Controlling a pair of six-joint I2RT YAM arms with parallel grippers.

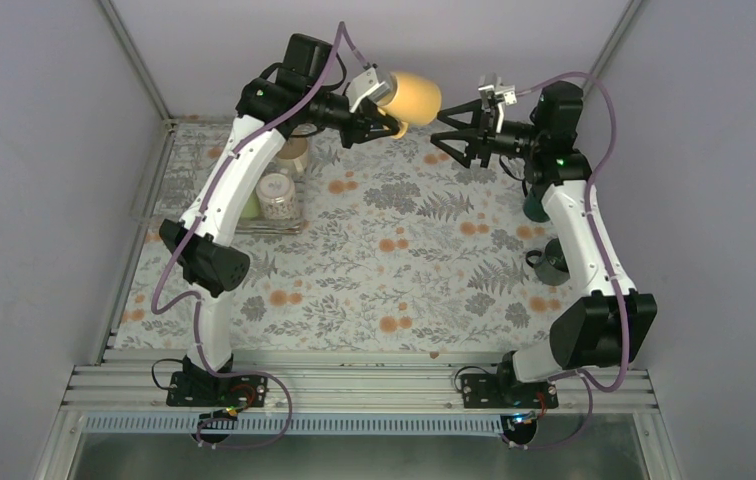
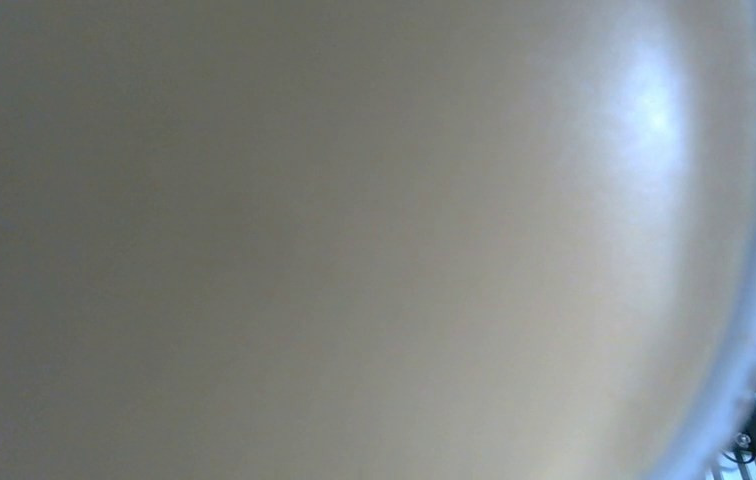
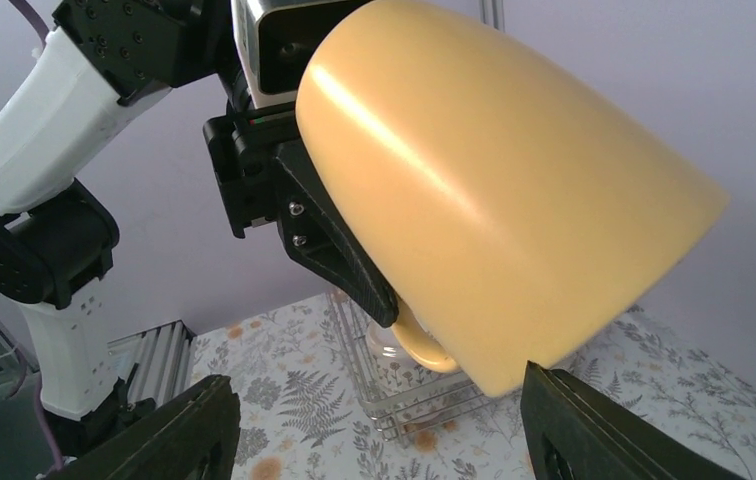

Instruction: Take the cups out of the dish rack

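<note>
My left gripper (image 1: 382, 122) is shut on the yellow mug (image 1: 414, 97) and holds it on its side, high above the far middle of the table. The mug's wall (image 2: 354, 240) fills the left wrist view. My right gripper (image 1: 451, 140) is open and empty, just right of the mug and pointing at it. In the right wrist view the mug (image 3: 494, 190) hangs just above my spread fingers (image 3: 179, 430), its lower edge reaching the tip of the right-hand one. The dish rack (image 1: 254, 226) sits at the far left and holds the cream-white mug (image 1: 295, 155), the patterned mug (image 1: 277, 196) and the pale green mug (image 1: 249, 206).
A dark green mug (image 1: 551, 267) stands on the floral cloth (image 1: 394, 270) by the right arm. Another dark green thing (image 1: 533, 206) is partly hidden behind that arm. Grey walls enclose the table on the left, the right and the far side.
</note>
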